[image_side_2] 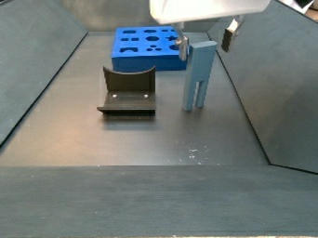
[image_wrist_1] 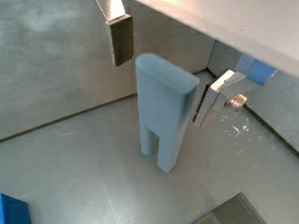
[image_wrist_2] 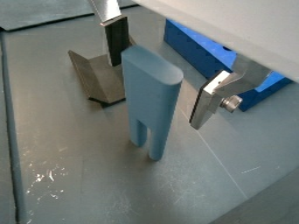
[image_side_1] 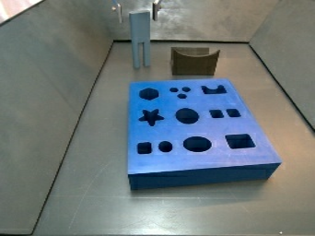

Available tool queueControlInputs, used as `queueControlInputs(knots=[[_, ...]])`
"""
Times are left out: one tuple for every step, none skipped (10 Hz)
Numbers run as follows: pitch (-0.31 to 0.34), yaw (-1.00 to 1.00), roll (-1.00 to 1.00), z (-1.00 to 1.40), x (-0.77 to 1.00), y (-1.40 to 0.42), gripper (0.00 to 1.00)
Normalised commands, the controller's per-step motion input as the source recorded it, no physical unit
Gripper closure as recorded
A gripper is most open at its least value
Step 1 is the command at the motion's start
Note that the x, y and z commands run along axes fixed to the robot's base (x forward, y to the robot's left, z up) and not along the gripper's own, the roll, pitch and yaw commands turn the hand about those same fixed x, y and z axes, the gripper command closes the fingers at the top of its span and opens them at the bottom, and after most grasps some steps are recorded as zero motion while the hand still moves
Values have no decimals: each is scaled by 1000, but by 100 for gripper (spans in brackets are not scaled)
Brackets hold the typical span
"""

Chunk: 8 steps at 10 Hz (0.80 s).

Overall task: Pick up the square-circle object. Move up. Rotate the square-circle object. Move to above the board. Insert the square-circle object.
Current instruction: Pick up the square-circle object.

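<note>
The square-circle object (image_wrist_1: pixel 163 114) (image_wrist_2: pixel 152 96) is a tall light grey-blue block. It stands upright on the floor with its two prongs down, seen in both side views (image_side_1: pixel 139 41) (image_side_2: pixel 196 79). My gripper (image_wrist_1: pixel 167 70) (image_wrist_2: pixel 162 70) is open and straddles the block's top end. One finger (image_wrist_1: pixel 121 39) stands clear of one face, and the other finger (image_wrist_1: pixel 216 96) is close beside the opposite face. The gripper (image_side_2: pixel 206 42) hangs from above at the block's top (image_side_1: pixel 136 11). The blue board (image_side_1: pixel 197 129) (image_side_2: pixel 149 46) lies flat with its dark cut-out holes facing up.
The fixture (image_side_1: pixel 192 61) (image_side_2: pixel 126 93) (image_wrist_2: pixel 100 79) stands on the floor beside the block, between it and a side wall. Grey walls (image_side_1: pixel 74 64) enclose the floor. A corner of the board (image_wrist_2: pixel 205 48) shows behind the gripper.
</note>
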Motion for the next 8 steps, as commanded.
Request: queueControlInputs(knots=[[-39,-11,0,-251,0,0,0],[-20,0,0,-220,0,0,0],[-7,0,0,-180,0,0,0],[0,0,0,-146,0,0,0],[0,29,0,-123,0,0,0],[0,9,0,-40,0,0,0],[0,0,0,0,0,-20,0],[0,0,29,-17,0,0,0]])
